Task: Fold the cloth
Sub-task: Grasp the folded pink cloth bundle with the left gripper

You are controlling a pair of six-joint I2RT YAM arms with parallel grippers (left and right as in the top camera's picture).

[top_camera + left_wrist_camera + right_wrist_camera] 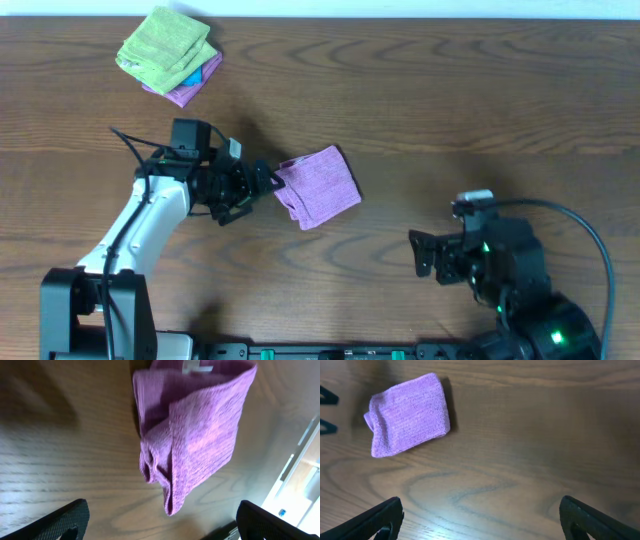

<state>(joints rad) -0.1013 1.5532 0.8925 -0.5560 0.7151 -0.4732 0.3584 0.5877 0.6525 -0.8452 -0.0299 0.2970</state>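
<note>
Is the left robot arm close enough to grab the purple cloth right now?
Probably yes. The left end effector is open and sits right beside the purple cloth, pointing at its bunched edge. Nothing lies between them but bare table, so the way looks free.

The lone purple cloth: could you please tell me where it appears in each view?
Overhead: purple cloth, centre of the picture.
Left wrist: upper centre, filling much of the frame.
Right wrist: upper left.
Shared landmark: the left end effector beside its bunched edge.
</note>
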